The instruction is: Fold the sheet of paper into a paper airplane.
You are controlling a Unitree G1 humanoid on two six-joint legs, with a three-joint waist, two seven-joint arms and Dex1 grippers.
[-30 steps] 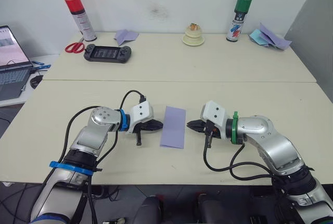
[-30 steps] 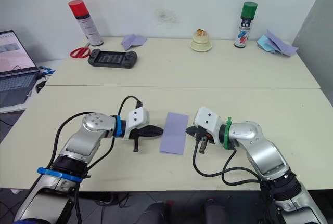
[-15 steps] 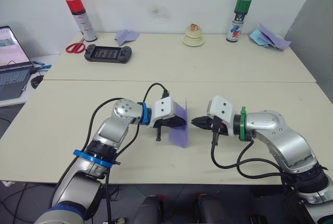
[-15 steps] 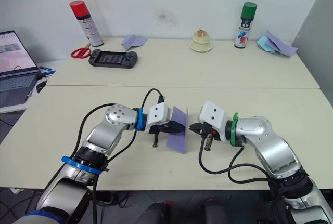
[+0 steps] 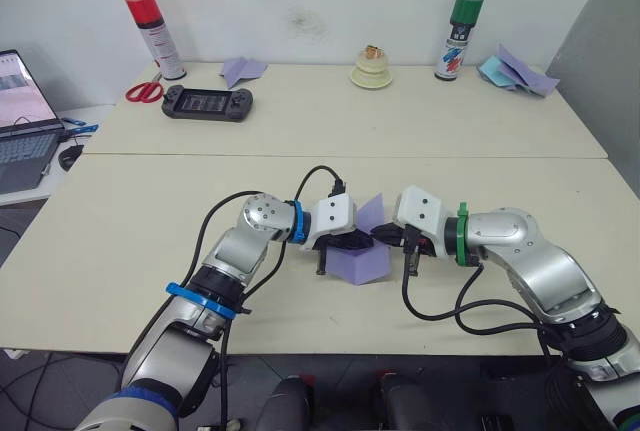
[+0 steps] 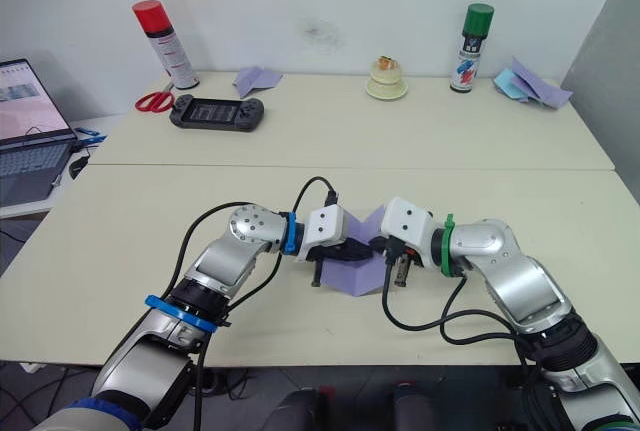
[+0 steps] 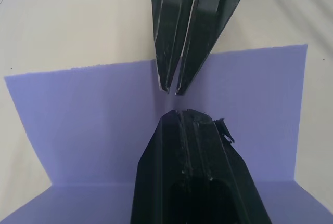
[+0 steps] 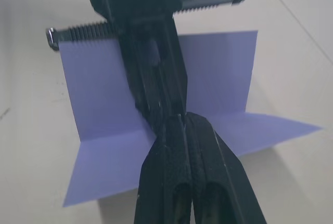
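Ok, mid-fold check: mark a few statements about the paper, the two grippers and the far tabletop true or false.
1. The sheet of paper lies fully flat on the table. False: one part stands up along a fold.
2. The left gripper and right gripper meet tip to tip at the sheet. True.
3. The red spray can stands beside the green spray can. False: they are at opposite far ends.
4. Scissors lie next to the game console. True.
5. The right gripper's jaws are wide open. False: they are shut together.
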